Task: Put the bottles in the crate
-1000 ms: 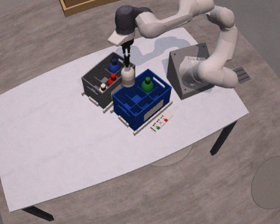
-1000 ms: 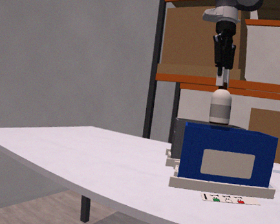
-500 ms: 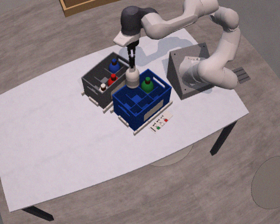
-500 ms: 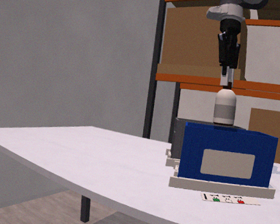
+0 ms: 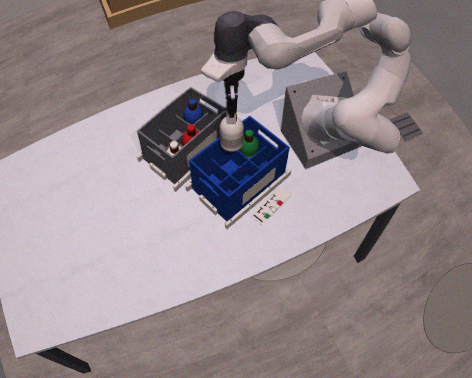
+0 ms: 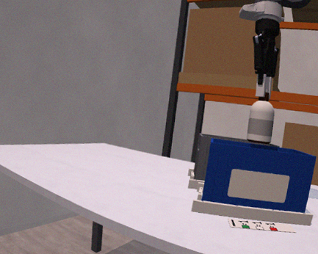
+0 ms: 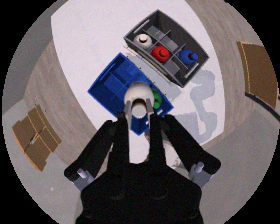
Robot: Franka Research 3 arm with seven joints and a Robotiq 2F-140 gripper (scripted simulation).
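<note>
My gripper is shut on the neck of a white bottle with a grey label and holds it upright above the back left of the blue crate. The bottle's base hangs just above the crate's rim in the side view. A green bottle stands in a back cell of the blue crate. The dark grey crate holds a blue bottle, a red bottle and a white bottle. The pick list lies beside the blue crate and shows green, white and red marks.
A grey wedge-shaped robot base stands right of the blue crate. Shelving with cardboard boxes rises behind the table. A wooden box lies on the floor at the far side.
</note>
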